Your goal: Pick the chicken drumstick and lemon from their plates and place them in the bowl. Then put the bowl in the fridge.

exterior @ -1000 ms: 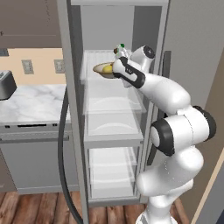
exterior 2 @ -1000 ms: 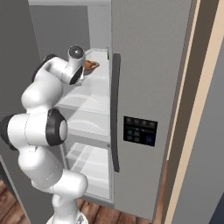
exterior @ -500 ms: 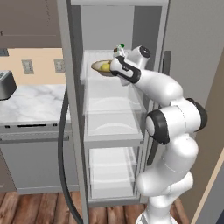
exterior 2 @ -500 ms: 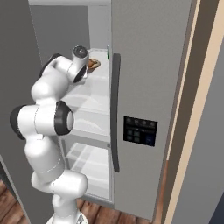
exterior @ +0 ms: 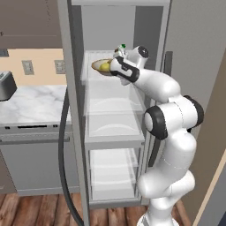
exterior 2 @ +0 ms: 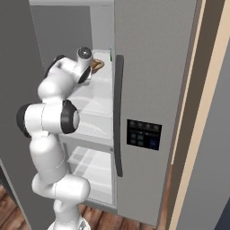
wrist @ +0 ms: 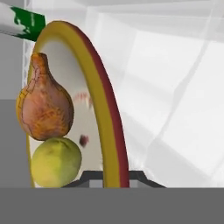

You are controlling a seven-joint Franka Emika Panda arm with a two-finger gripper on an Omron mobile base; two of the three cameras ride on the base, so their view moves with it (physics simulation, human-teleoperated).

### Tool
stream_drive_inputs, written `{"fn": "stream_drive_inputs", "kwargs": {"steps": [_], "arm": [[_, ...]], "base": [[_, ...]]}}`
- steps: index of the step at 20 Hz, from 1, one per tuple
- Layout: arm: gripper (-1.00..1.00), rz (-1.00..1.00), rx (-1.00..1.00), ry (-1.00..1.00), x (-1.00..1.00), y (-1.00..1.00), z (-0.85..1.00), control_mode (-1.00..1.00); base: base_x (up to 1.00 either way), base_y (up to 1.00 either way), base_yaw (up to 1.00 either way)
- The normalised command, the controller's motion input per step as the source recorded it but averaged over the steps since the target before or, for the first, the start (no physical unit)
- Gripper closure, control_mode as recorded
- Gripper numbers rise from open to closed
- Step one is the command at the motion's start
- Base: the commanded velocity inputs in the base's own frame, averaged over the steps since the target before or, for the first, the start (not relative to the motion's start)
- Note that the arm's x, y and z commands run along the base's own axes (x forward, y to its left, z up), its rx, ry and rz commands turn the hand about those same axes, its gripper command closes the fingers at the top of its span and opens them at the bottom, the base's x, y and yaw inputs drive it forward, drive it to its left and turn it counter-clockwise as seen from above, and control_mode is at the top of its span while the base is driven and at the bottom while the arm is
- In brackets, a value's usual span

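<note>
Tan-rimmed bowl [wrist: 103, 109], clamped in the pincer [wrist: 111, 175], bears no readable writing.

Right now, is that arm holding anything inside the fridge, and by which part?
Yes: the jaws are shut on the rim of the bowl, which carries the chicken drumstick and the lemon.

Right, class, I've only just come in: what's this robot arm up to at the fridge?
The arm's gripper is shut on the rim of the bowl and holds it inside the open fridge, at the level of an upper shelf. The chicken drumstick and the lemon already lie in the bowl, touching each other. The bowl is not yet released.
</note>
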Motion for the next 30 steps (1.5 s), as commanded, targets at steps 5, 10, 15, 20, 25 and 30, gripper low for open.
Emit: {"fn": "stream_drive_inputs", "kwargs": {"steps": [5, 10, 15, 20, 25, 30], "arm": [[1.0, -0.01, -0.07, 0.0, 0.35, 0.0, -0.04, -1.0], [1.0, -0.04, -0.1, 0.0, 0.34, 0.07, -0.14, -1.0], [1.0, -0.04, -0.08, 0.0, 0.35, 0.07, -0.1, -1.0], [1.0, -0.03, -0.04, 0.0, 0.41, 0.06, -0.03, -1.0], [1.0, -0.01, -0.01, 0.01, 0.43, 0.05, -0.01, -1.0], [1.0, 0.0, 0.0, 0.02, 0.39, 0.05, 0.0, -1.0]], "base": [[0.0, 0.0, 0.0], [0.0, 0.0, 0.0], [0.0, 0.0, 0.0], [0.0, 0.0, 0.0], [0.0, 0.0, 0.0], [0.0, 0.0, 0.0]]}}
